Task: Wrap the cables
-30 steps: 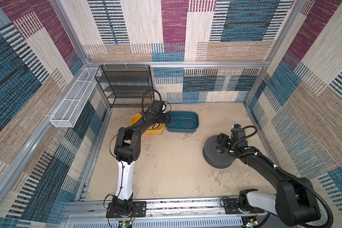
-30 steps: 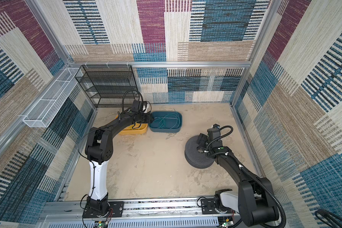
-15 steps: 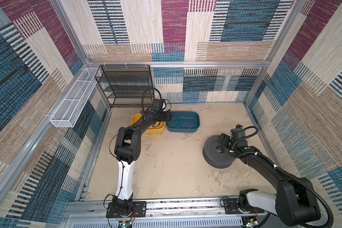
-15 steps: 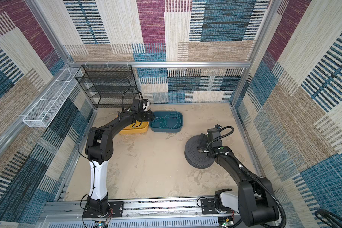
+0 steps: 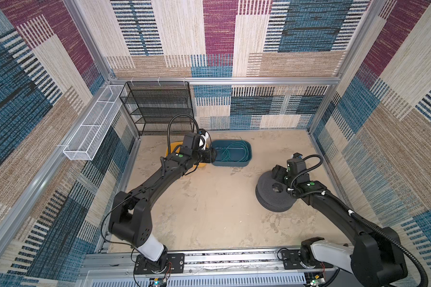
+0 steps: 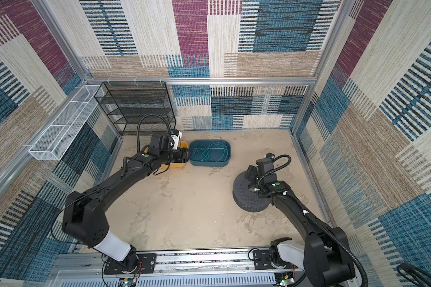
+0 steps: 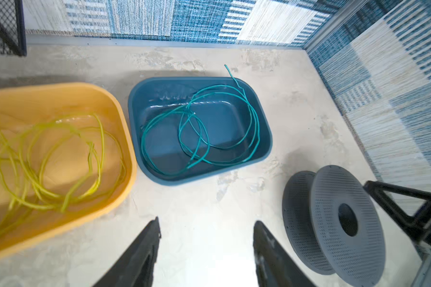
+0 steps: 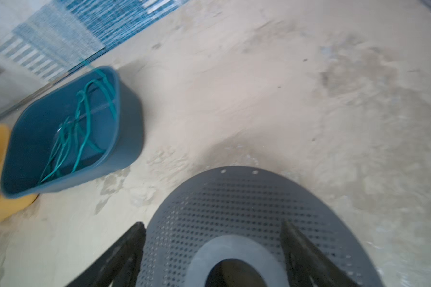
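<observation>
Left hand (image 7: 207,220) hangs open and empty near the teal cable (image 7: 207,134); right hand (image 8: 212,222) spread wide over the spool (image 8: 234,198). Cable looks light, limp, springy: I'd pinch one loop

From my feed, a yellow tub (image 7: 60,94) and a blue tub (image 5: 230,163) sit side by side at the back of the sandy desk (image 5: 209,198), nearly touching. A grey perforated spool (image 5: 269,198) lies flat on the right, well apart from them. A black mesh shelf rack (image 5: 159,106) stands in the back left corner. A white wire basket (image 5: 92,129) hangs on the left wall. Patchwork woven panels (image 5: 219,37) line the enclosure.
</observation>
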`<control>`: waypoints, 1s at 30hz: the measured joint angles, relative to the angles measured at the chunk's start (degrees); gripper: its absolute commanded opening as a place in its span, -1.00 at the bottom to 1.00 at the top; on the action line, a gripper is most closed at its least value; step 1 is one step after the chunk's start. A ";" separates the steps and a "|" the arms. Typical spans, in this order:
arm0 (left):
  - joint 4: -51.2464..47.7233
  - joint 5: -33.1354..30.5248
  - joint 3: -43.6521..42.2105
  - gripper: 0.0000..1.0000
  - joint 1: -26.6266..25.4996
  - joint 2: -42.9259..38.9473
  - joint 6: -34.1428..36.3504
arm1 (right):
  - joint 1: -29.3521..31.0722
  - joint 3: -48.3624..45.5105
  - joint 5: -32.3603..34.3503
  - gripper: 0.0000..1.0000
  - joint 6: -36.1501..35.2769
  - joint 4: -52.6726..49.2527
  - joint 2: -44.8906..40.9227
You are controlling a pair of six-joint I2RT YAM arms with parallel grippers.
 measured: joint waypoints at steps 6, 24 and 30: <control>3.08 -2.16 -22.18 0.24 -3.23 -19.65 -7.91 | 5.84 0.07 -1.57 0.73 0.00 -4.66 2.19; -4.59 -9.42 -35.52 0.28 -3.45 -47.65 -13.22 | 17.92 5.53 -11.80 0.67 1.27 -2.49 15.34; -7.30 -12.94 -35.89 0.29 -3.45 -51.91 -14.05 | 28.68 13.84 -14.32 0.65 3.87 0.94 24.70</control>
